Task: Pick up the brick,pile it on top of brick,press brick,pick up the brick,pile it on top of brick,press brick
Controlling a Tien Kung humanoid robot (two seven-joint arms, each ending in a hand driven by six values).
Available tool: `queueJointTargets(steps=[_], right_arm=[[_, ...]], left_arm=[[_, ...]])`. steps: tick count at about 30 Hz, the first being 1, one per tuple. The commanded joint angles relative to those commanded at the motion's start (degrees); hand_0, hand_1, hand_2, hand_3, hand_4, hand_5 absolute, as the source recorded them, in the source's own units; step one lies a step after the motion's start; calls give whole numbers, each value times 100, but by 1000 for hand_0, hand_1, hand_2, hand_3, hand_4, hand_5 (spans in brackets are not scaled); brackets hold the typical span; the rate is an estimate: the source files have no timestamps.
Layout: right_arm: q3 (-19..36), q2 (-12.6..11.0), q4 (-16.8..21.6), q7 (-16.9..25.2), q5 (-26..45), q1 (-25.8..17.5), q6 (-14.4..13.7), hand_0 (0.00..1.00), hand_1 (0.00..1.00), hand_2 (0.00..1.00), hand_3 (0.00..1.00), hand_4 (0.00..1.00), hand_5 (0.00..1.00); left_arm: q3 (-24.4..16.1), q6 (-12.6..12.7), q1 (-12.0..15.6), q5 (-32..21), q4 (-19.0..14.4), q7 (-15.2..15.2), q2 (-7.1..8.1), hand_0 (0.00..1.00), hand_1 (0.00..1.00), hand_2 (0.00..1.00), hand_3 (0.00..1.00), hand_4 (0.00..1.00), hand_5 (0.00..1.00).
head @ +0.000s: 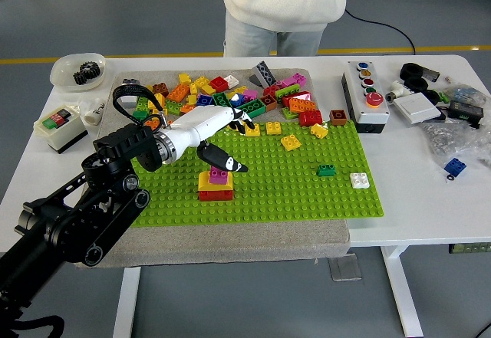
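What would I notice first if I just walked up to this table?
Probably the big green baseplate in the middle, with a little stack standing on it: red brick at the bottom, yellow in the middle, pink on top. The robot's left hand hangs open just above that stack. Behind it lies a bright pile of loose bricks, and a person in a cream sweater stands at the far side.
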Motion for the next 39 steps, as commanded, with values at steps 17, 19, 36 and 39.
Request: queueJointTargets(steps=[17,19,36,39], right_arm=[[-2,1,0,4,-1,2,0,741,648,713,596,815,380],[-14,4,0,6,4,1,1,741,648,713,596,815,380],[-29,6,0,10,-11,-14,4,742,648,712,597,815,380],[-25,6,0,8,-17,-17,4,741,648,712,596,815,381]], left_arm=[[-25,-23,16,133,109,-36,29,905,714,695,753,998,240],[-36,-23,15,136,118,-31,28,905,714,695,753,998,240],[-66,-67,-8,82,99,-19,45,904,714,695,749,998,226],[-66,-69,-11,83,101,-19,48,904,715,694,748,998,224]])
